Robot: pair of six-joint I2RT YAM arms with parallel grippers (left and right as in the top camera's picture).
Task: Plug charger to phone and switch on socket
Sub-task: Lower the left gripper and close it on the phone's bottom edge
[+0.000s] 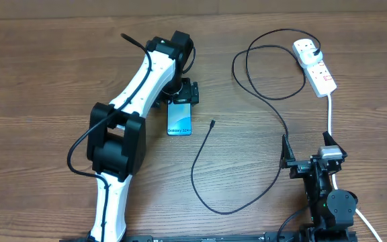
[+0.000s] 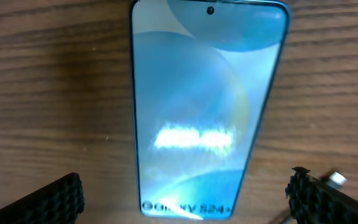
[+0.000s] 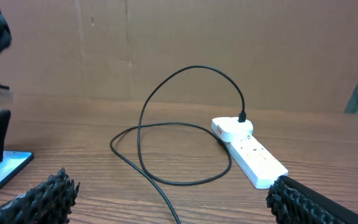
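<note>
The left gripper [image 1: 181, 94] hangs over the phone's [image 1: 179, 122] far end with fingers wide open and empty, I think to steady it. The charger [image 1: 203, 158] tip lies free near the phone, not yet plugged in. The right gripper [image 1: 308, 156], also spread open and empty, waits beside the cable. The charger's plug sits in the socket [image 1: 318, 70].

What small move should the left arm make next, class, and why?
Probably lower the open left gripper and close it on the phone's long edges to steady it. Its fingers stand on either side of the phone. The charger's connector tip lies loose on the table beside it, while the charger's plug sits in the socket.
</note>
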